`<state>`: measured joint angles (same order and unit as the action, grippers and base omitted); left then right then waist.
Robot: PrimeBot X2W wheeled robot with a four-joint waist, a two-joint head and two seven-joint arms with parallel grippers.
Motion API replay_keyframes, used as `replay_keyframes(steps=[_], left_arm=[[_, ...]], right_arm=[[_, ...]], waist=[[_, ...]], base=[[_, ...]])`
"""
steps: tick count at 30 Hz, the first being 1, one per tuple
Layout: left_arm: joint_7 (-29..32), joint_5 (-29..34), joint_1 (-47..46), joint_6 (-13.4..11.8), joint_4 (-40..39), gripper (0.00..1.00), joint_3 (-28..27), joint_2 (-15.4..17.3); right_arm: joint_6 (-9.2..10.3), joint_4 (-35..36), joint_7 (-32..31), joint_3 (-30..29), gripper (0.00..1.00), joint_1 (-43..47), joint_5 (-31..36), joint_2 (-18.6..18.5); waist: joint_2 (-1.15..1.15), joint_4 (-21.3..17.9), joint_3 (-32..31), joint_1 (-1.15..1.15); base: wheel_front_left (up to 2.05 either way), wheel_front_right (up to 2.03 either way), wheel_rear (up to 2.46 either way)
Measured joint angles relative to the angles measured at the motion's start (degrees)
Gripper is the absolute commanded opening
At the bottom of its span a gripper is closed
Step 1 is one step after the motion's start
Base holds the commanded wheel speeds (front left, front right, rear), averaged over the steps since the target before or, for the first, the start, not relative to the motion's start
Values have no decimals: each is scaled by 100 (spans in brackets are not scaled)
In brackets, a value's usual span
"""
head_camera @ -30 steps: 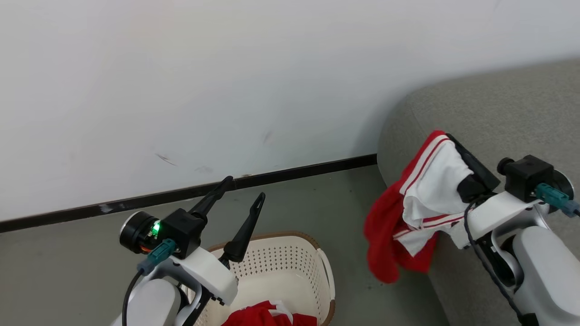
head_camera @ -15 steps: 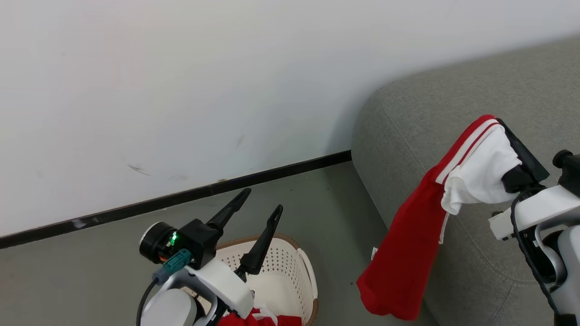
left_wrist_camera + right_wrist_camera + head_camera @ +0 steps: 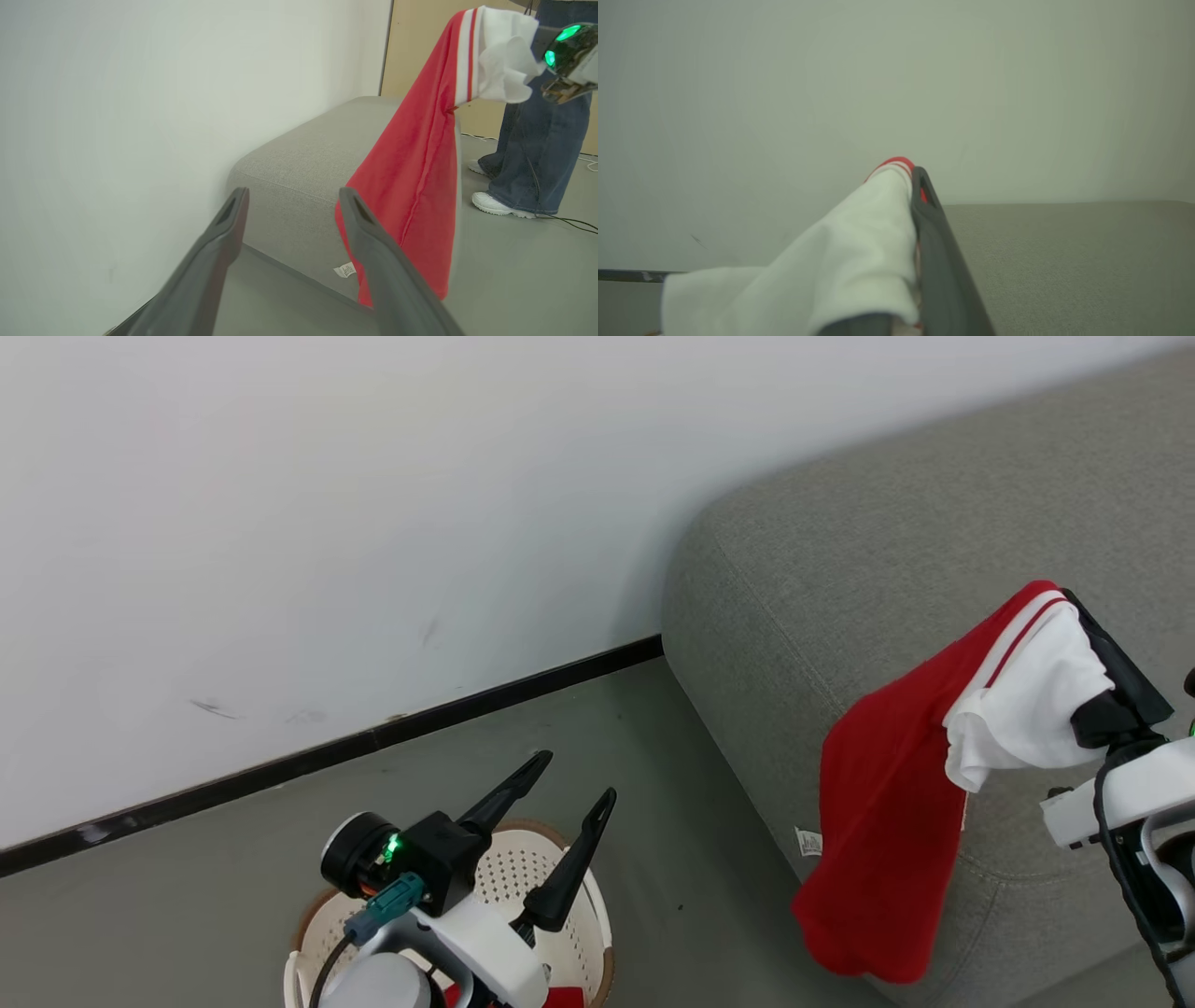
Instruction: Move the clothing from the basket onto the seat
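A red and white piece of clothing [image 3: 887,821] hangs from my right gripper [image 3: 1069,605], which is shut on its white striped end. The red part drapes down the rounded side of the grey seat [image 3: 840,569]. In the right wrist view the white cloth [image 3: 859,261] wraps my right gripper [image 3: 913,173] above the seat [image 3: 1064,252]. My left gripper [image 3: 577,777] stands open and holds nothing above the cream basket [image 3: 509,873], where a bit more red clothing [image 3: 560,997] shows. The left wrist view looks past my left gripper [image 3: 293,192] at the hanging clothing [image 3: 411,177] and the seat [image 3: 303,158].
A white wall with a black baseboard [image 3: 373,742] runs behind the basket and the seat, above a grey floor [image 3: 672,859]. A person's legs in jeans [image 3: 537,154] with white shoes stand beyond the seat, by a tan panel [image 3: 420,37] and a cable.
The head camera has swung, shifting the whole picture left. My right gripper has carried the clothing further over the seat, and the bunched cloth now hangs long. The left gripper stays open.
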<state>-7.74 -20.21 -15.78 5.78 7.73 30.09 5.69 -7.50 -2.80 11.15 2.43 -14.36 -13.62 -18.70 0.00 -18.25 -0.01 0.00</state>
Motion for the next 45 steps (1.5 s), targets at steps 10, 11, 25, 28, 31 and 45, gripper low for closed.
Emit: replay_keyframes(steps=[10, 11, 25, 28, 31, 45], left_arm=[[-49, 1, 2, 0, -91, 100, 15, 0], [-49, 1, 2, 0, -109, 100, 14, 1], [12, 124, -5, -111, -493, 100, -99, 167], [51, 172, -35, -156, -616, 100, -141, 200], [68, 181, -62, -169, -730, 100, -187, 234], [345, 321, -147, -214, -1074, 100, -160, 461]], right_arm=[[0, 137, -175, -2, 0, 133, -472, 142], [0, 127, -186, 14, 0, 116, -561, 183], [1, -282, -929, -196, 0, -2399, -1391, 247], [1, -526, -1088, -499, 0, -3005, -1473, 177], [0, -795, -1270, -803, 0, -3539, -1533, 78], [1, -1923, -1619, -1924, 0, -4768, -1095, -1067]], waist=[[0, -328, 102, 0], [0, -349, 123, 0], [0, -406, 610, 0], [0, -375, 726, 0], [0, -331, 841, 0], [0, -67, 1413, 0]], base=[[0, 0, 0], [0, 0, 0], [0, 0, 0], [0, 0, 0], [0, 0, 0], [0, 0, 0]])
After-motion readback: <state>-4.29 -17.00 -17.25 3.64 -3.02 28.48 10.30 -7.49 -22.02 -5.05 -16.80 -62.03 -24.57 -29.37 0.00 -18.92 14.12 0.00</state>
